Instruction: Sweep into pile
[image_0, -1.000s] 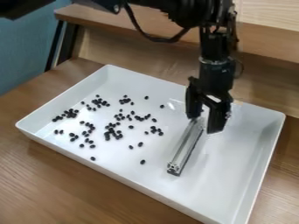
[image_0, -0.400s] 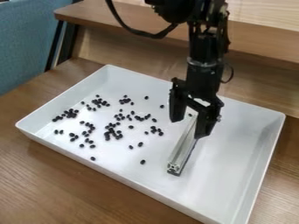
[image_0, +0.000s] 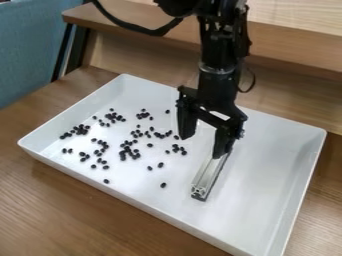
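The black arm (image_0: 218, 82) hangs down, its gripper (image_0: 202, 145) pointing downward, fingers (image_0: 186, 122) spread apart.

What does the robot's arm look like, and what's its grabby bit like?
The arm is black, with chunky, knobbly joints. A thick black cable curves along its upper part, and a thinner dark wire loops out near the wrist. A greyish band goes around the wrist. The gripper is black too, with two thick, blocky fingers.

Below the black two-finger pincer (image_0: 203, 146), a long, silvery metal bar (image_0: 208, 175) is framed by a smooth, glossy white rectangular tray (image_0: 267, 175), underlaid by a brown, wood-grained tabletop (image_0: 67, 215).
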